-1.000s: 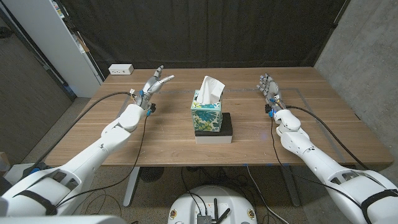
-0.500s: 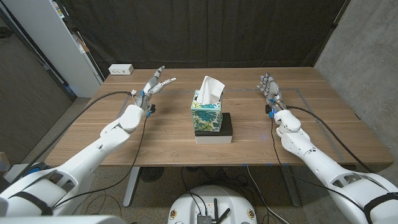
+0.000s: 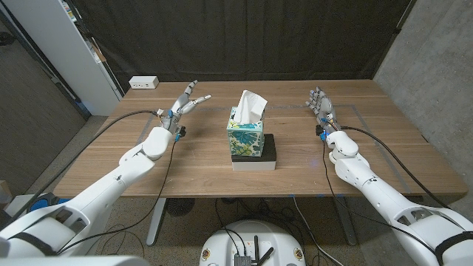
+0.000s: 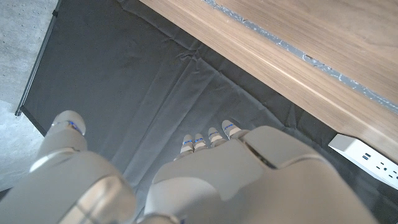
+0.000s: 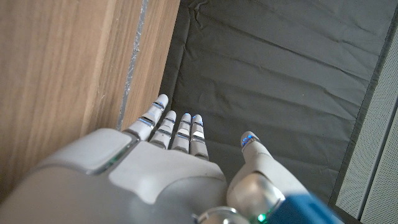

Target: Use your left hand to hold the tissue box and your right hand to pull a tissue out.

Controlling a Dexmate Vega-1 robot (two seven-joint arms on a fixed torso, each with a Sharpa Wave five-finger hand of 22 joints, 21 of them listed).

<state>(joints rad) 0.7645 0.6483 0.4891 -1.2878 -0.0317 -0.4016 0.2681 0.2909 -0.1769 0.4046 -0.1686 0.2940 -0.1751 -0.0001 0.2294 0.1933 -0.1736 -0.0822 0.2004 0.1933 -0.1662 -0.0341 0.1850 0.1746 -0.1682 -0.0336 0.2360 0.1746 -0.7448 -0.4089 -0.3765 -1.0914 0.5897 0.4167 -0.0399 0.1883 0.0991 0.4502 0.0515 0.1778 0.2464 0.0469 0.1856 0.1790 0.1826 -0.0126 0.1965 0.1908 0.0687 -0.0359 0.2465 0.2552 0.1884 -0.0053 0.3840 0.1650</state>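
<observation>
At the far left of the desk (image 3: 133,166), toward ten o'clock, we see a white power strip (image 3: 143,83) lying near the back edge. Just to its right, our left hand (image 3: 185,104) is raised above the wood, its fingers (image 3: 191,89) close together and the thumb angled out toward the box; it holds nothing. In the left wrist view the same hand (image 4: 242,180) reaches toward the dark curtain (image 4: 155,93), with the desk edge and the power strip (image 4: 367,152) nearby.

At the middle of the desk stands the tissue box (image 3: 245,137), floral in teal and yellow, upright on a flat black-and-white block (image 3: 264,157). A white tissue (image 3: 250,106) rises from its top opening. Neither hand touches the box; the left hand sits at about ten o'clock from it and the right at about two o'clock, both well apart from it.

On the right, our right hand (image 3: 321,104) is held edge-down in the air near the back of the desk, fingers straight and close side by side, gripping nothing. The right wrist view shows that hand (image 5: 168,155) with fingers extended beside the desk edge, thumb held apart.
</observation>
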